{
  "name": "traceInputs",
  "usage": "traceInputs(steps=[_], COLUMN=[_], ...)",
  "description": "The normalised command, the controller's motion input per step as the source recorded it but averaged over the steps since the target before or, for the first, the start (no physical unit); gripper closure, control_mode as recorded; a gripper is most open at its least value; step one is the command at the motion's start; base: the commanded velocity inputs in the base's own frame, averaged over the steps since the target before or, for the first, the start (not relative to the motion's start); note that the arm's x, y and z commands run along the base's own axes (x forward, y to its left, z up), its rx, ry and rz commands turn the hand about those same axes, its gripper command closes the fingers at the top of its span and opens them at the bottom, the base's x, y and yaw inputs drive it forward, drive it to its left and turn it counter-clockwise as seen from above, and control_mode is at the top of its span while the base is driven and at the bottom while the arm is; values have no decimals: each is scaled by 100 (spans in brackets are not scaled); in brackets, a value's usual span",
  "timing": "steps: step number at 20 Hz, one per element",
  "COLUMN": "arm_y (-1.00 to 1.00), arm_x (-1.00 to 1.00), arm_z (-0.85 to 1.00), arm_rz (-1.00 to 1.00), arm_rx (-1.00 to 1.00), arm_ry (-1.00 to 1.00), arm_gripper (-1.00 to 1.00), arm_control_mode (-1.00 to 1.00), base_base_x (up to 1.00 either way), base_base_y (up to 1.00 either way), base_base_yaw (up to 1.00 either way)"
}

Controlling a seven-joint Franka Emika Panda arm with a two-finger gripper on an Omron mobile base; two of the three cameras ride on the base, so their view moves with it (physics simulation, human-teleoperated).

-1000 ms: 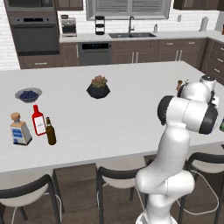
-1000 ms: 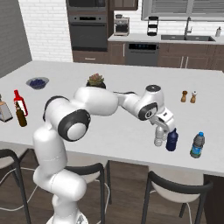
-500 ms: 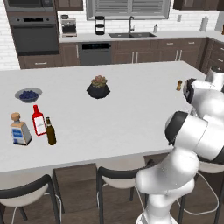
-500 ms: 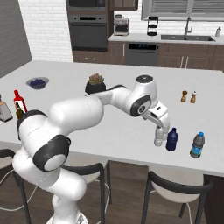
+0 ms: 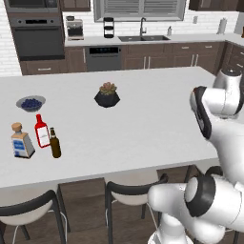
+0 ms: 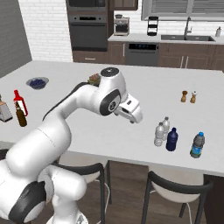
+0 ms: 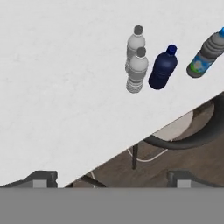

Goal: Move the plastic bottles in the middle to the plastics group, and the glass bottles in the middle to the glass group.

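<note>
White counter (image 6: 87,131): four plastic bottles (image 6: 171,139), perhaps; gripper (image 6: 134,114) jaws wide, empty.

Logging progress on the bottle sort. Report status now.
Jaws open, empty, above the white counter. Dark blue capped plastic bottle standing by two clear bottles. Slim brown glass bottle beside flat red bottle. Nothing in the way.

My white worktop (image 6: 131,131) carries, at its left end, a brown bottle (image 5: 55,143), a red bottle (image 5: 41,131) and a corked clear bottle (image 5: 21,141). Near the right front edge stand two clear bottles (image 6: 161,131), a dark blue bottle (image 6: 172,139) and a blue-capped bottle (image 6: 197,145).
</note>
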Motion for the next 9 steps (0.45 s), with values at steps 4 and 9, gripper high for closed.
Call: traceInputs(steps=[4, 9], arm_y=[100, 100], arm_x=[-39, -68], arm_z=[59, 59], arm_rz=[23, 23], arm_rx=[-3, -5], arm_ry=[0, 0], arm_gripper=[-100, -100], arm_control_mode=[-100, -100], base_base_x=[0, 0], base_base_y=[0, 0], base_base_yaw=[0, 0])
